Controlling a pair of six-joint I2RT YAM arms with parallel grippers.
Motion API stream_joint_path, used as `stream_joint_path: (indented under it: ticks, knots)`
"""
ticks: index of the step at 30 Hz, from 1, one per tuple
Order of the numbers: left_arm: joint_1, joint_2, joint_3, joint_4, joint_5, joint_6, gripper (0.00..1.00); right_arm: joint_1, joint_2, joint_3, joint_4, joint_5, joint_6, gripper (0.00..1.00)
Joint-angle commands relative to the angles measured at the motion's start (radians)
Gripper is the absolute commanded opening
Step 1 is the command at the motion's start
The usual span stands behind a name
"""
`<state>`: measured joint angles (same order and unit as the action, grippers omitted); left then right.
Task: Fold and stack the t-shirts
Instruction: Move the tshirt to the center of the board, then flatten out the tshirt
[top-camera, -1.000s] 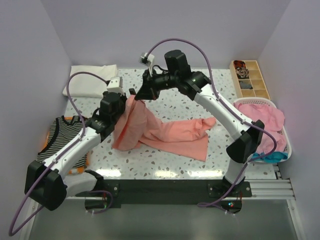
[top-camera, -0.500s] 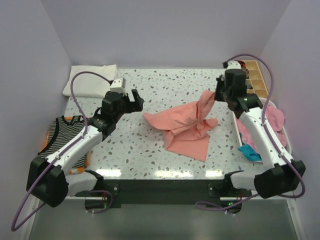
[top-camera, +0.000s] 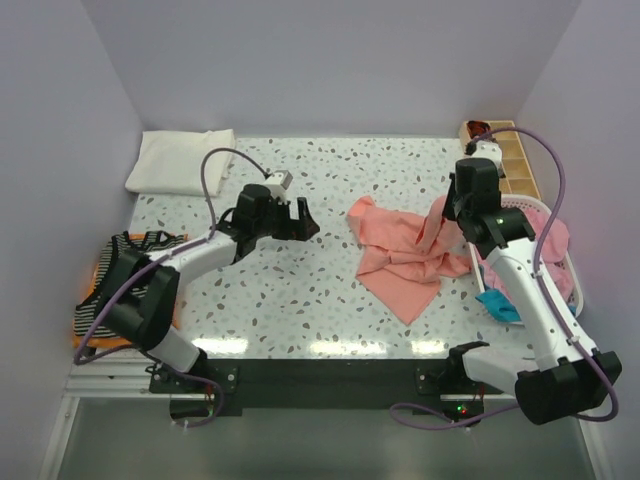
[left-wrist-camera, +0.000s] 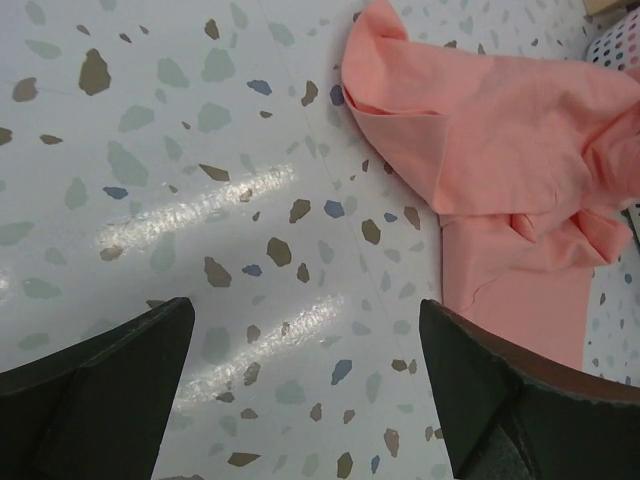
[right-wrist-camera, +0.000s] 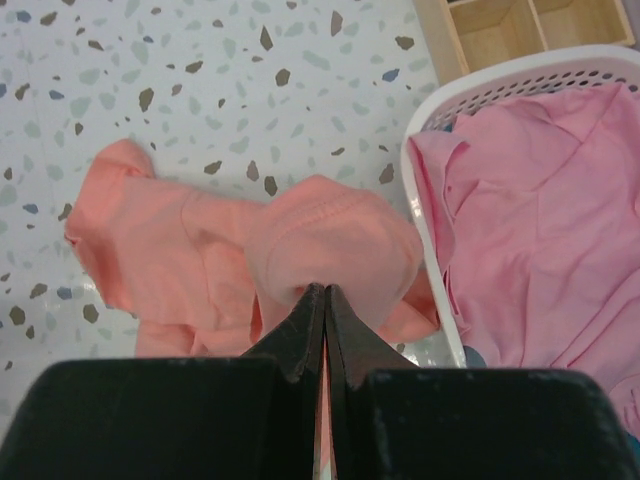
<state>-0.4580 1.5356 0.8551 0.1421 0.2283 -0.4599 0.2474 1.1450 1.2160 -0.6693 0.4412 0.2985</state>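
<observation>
— Where's the plain salmon-pink cotton t-shirt (top-camera: 400, 255)?

— Crumpled on the speckled terrazzo tabletop (top-camera: 300, 300). Most of it lies just below and to the left of the right gripper (right-wrist-camera: 318, 295), which is clenched on a raised fold. That pinch is why one bunch stands up off the table while the rest lies slack.

— And the left gripper (left-wrist-camera: 305, 320)?

— Spread wide, holding nothing. Only bare tabletop shows between its fingers (left-wrist-camera: 100, 380). The shirt's nearest corner sits beyond the fingertips, up and to the right, apart from them.

— Why hover there?

— My guess is that it's lined up to take a second corner, so the shirt can be spread flat before folding.

— The white plastic laundry basket (right-wrist-camera: 425, 210)?

— Just right of the right fingers, with a lighter pink tee (right-wrist-camera: 540, 200) inside, presumably waiting its turn.
</observation>
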Motion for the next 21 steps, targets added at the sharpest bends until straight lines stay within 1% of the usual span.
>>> stream_joint_path:
  ticks: [1,3,5,9,12,14,17,21]
  knots:
    - [-0.039,0.092,0.076,0.131,0.115,-0.029,1.00,0.003,-0.028,-0.021,0.013,-0.076,0.027,0.00]
    - [-0.065,0.165,0.132,0.128,0.131,-0.040,1.00,0.001,-0.030,-0.006,0.004,-0.093,0.025,0.00]
    - [-0.091,0.207,0.174,0.140,0.126,-0.060,1.00,0.003,-0.031,0.008,-0.007,-0.116,0.022,0.00]
    - [-0.110,0.309,0.229,0.212,0.126,-0.118,1.00,0.001,-0.045,0.030,-0.010,-0.139,0.014,0.00]
    - [-0.120,0.359,0.269,0.221,0.100,-0.143,1.00,0.003,-0.051,0.036,-0.018,-0.142,0.010,0.00]
    - [-0.122,0.383,0.300,0.206,0.094,-0.143,1.00,0.003,-0.054,0.039,-0.027,-0.139,0.008,0.00]
    - [-0.128,0.417,0.332,0.139,0.060,-0.134,1.00,0.001,-0.062,0.042,-0.029,-0.134,0.005,0.00]
    - [-0.142,0.465,0.352,0.116,0.091,-0.149,1.00,0.003,-0.067,0.046,-0.026,-0.133,0.005,0.00]
